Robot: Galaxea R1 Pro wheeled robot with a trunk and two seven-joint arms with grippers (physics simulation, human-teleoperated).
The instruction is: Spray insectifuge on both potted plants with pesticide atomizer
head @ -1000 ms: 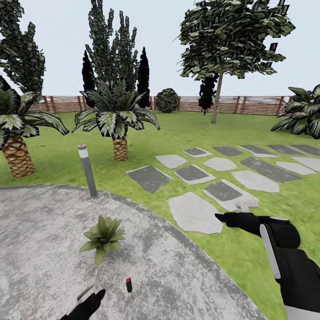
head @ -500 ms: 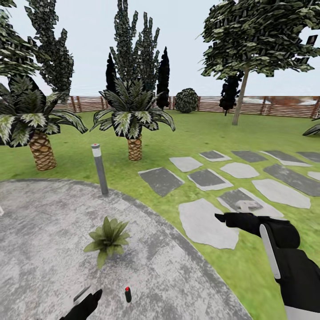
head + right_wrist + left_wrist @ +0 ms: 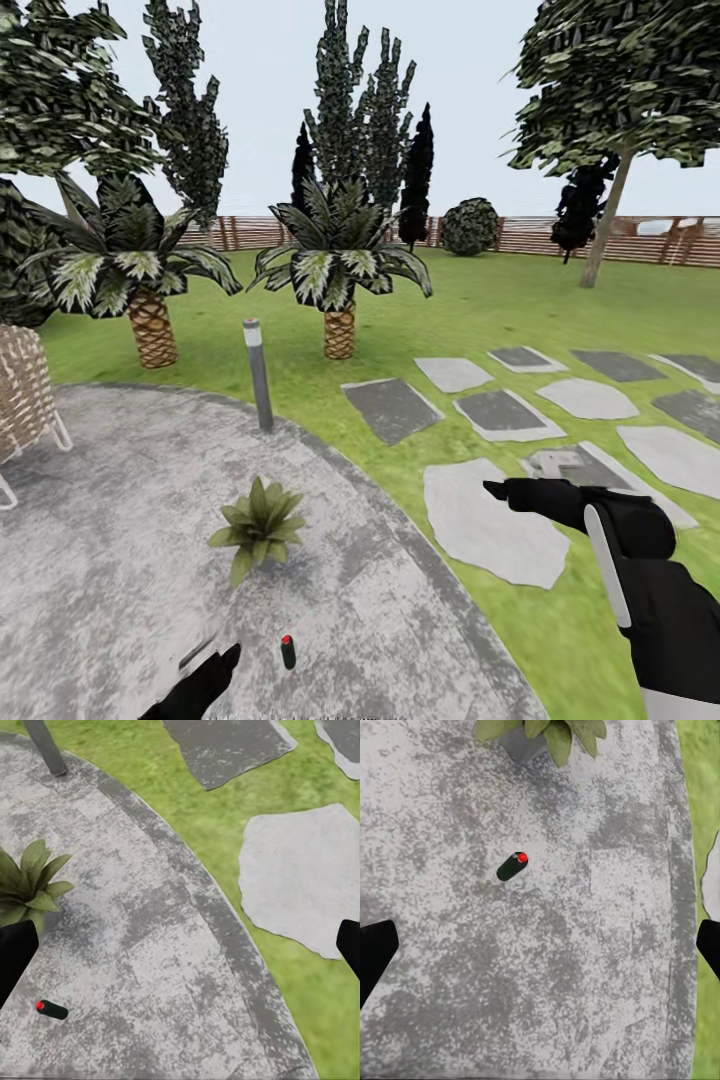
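Garden scene, read left to right. A wicker chair [image 3: 22, 395] edges the stone patio [image 3: 110, 540]; beyond stand two palms and a grey post [image 3: 258, 373]. One potted plant [image 3: 258, 520] sits on the patio with no white specks visible on its leaves, so spraying appears not yet begun; a second plant is not identified here. The left gripper [image 3: 205, 672], fingers spread wide and empty, hovers well above the pesticide atomizer [image 3: 288, 651], which lies on the stone near the plant, not yet grasped. The right gripper [image 3: 497, 489], also spread and empty, hangs over the lawn's stepping stones [image 3: 490, 525]. Against the earlier pictures, the whole view has panned leftward, bringing the chair in; both arms keep their poses.
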